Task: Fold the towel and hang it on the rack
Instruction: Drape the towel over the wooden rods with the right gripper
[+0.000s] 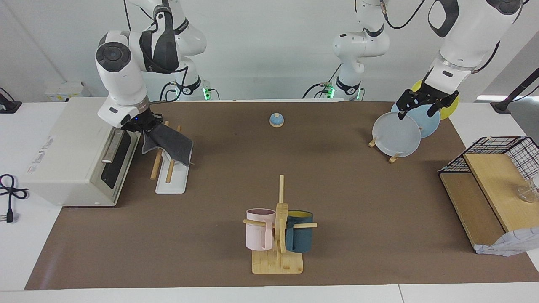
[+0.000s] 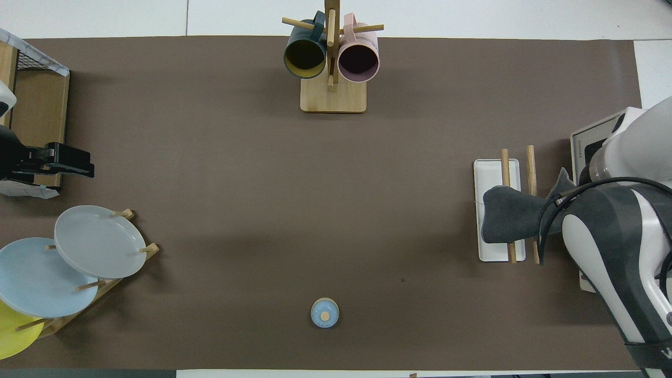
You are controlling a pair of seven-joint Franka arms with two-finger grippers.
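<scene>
At the right arm's end of the tabletop, beside the toaster oven, the rack carries the grey towel draped across both rods — right pincer clamped on its corner. Left pincer — spread wide — hovers over the plate stand.

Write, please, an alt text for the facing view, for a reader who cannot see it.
The right gripper holds a dark grey towel draped across the two wooden rods of the rack, beside a white oven. The left gripper waits above a stand of plates; a mug tree stands farther from the robots.
</scene>
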